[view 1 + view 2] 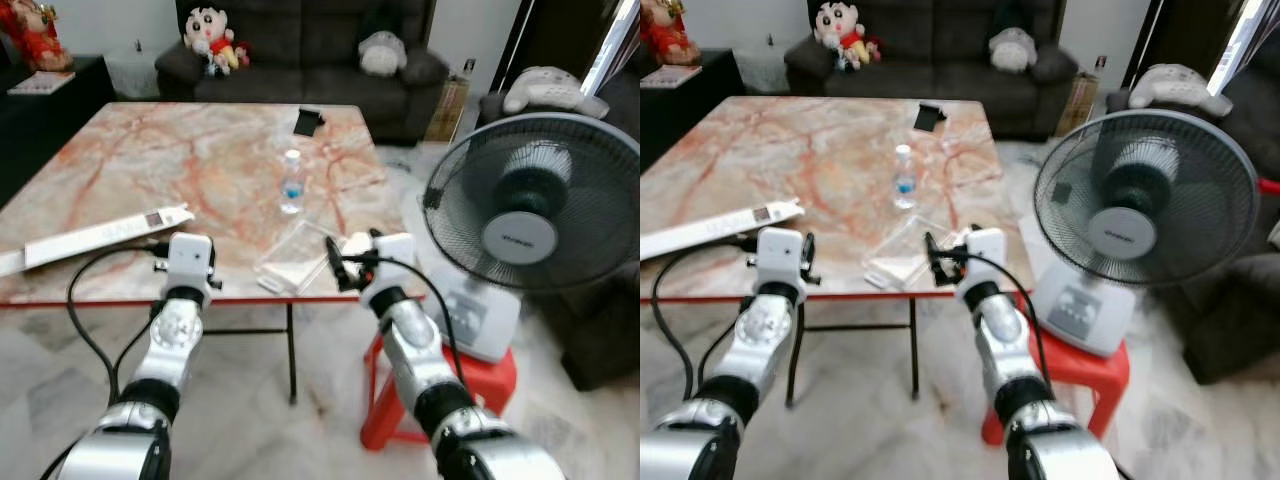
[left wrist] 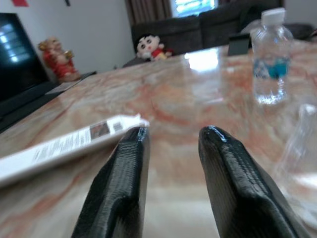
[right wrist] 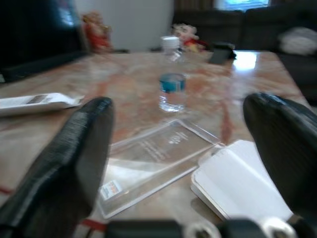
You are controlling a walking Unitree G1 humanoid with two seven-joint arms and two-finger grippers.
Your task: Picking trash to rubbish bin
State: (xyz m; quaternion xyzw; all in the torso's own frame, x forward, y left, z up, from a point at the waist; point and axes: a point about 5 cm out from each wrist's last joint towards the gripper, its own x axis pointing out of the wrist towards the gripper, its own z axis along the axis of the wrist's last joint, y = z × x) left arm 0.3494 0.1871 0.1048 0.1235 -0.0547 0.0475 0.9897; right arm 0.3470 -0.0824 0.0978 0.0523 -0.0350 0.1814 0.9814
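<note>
1. Trash lies on the marble bench [image 1: 120, 160]: in the left eye view a clear plastic tray [image 1: 296, 255] rests near the front edge, with a small water bottle [image 1: 291, 182] standing upright behind it and a long white box [image 1: 100, 236] lying flat toward the left edge. The bottle looks nearly drained, with a blue label around its middle. A small black object [image 1: 308, 121] sits at the far side.
2. Same view: the left hand [image 1: 160, 252] hovers at the front edge just beside the box end; the right hand [image 1: 335, 265] hovers at the front edge just beside the tray. A standing fan [image 1: 535, 205] sits on a red stool [image 1: 400, 385] to the right, and a dark sofa [image 1: 300, 45] with a doll [image 1: 210, 35] stands behind.
3. The right eye view repeats the scene, showing more of the fan's white base [image 1: 1080, 305].
4. The left wrist view shows the left hand's fingers [image 2: 121, 183] slightly apart, gripping nothing, low over the bench with the box end just beyond them and the bottle farther off.
5. The right wrist view shows the right hand's fingers [image 3: 69, 153] spread wide, empty, with the tray between them; a flat white lid [image 3: 237, 186] lies touching the tray's edge, and the bottle stands behind.
</note>
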